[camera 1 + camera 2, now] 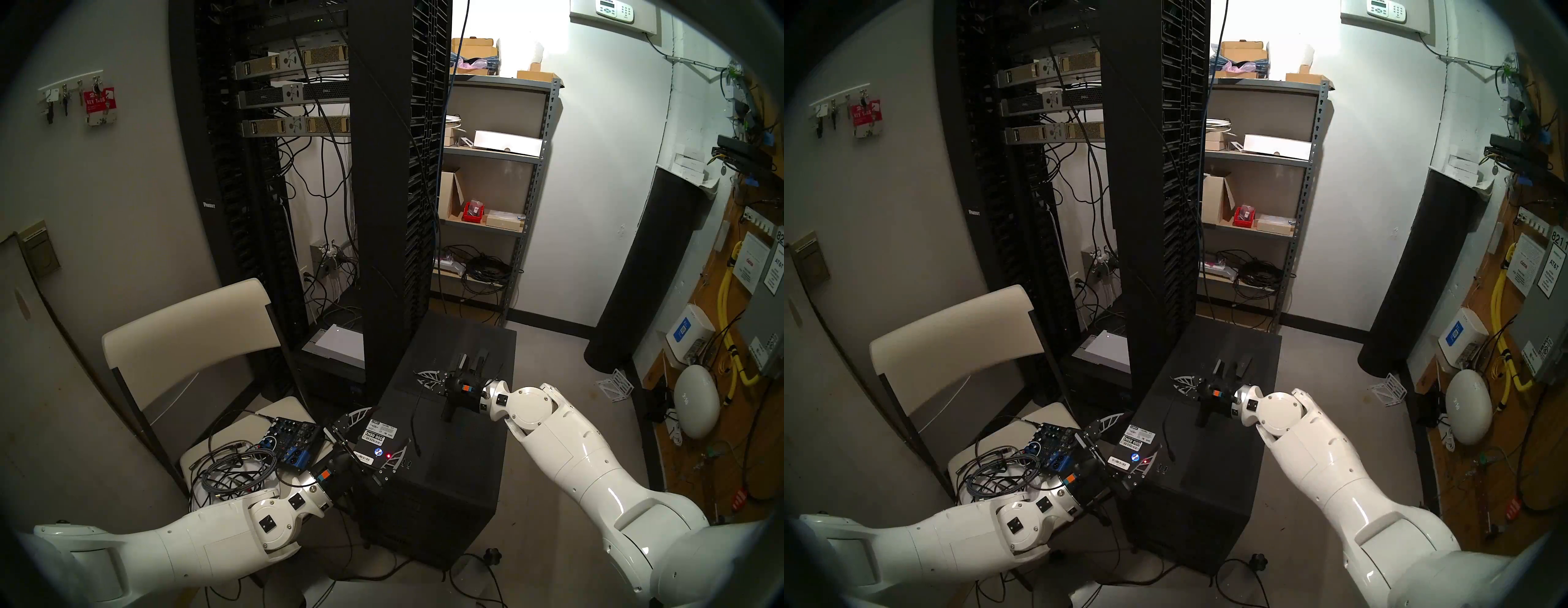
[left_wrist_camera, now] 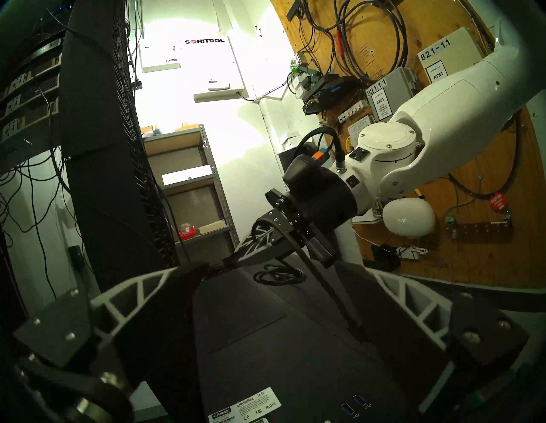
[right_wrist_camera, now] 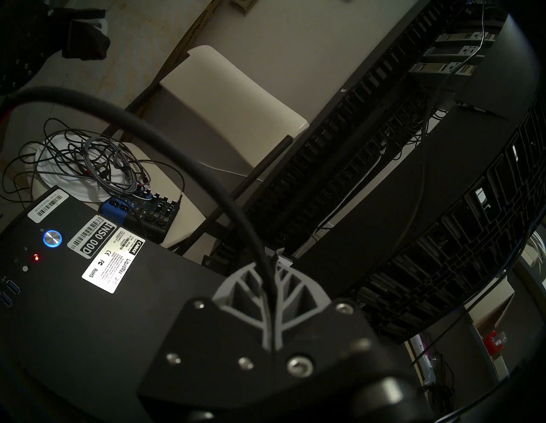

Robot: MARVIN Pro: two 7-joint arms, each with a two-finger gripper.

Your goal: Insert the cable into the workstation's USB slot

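Head view, right gripper (image 1: 424, 377) pinching thin black cable (image 1: 415, 418), left gripper (image 1: 384, 433) spread wide, possibly touching boxy matte workstation (image 1: 458, 475).

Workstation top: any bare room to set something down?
Yes: the near-right of the workstation top, between the cable and the right edge. The front-left corner is crowded with stickers, USB ports and the open left gripper. The far middle holds the right gripper, shut on the cable.
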